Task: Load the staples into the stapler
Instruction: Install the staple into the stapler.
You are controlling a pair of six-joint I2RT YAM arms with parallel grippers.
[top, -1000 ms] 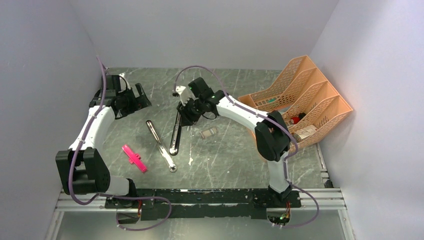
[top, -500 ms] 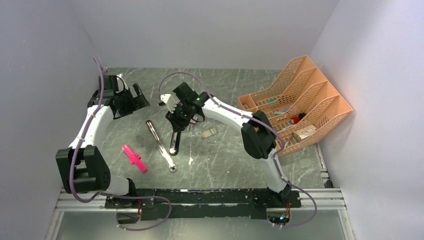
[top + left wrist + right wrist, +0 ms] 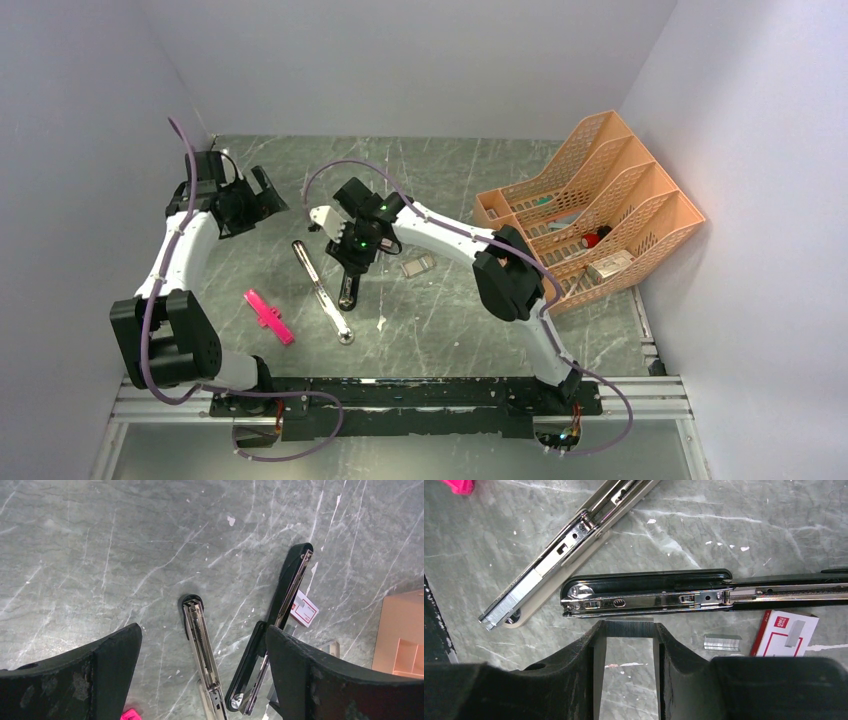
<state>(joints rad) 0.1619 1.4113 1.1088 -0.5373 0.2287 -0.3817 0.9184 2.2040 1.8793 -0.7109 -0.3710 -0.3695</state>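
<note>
You are seeing the stapler (image 3: 644, 596) running off the right edge of the right wrist view, and the grey stapler (image 3: 569, 535) getting cut by its top edge. The right gripper (image 3: 629, 632) is covering the lower edge of the box (image 3: 786, 635); from above it is hiding the staples (image 3: 629, 627).

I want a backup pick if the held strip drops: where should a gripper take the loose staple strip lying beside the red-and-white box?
Take the loose strip across its two long sides, near mid-length, coming straight down. It lies flat, and the box sits close off one end, so an end-to-end pinch would probably bump it; the long sides look clear.
</note>
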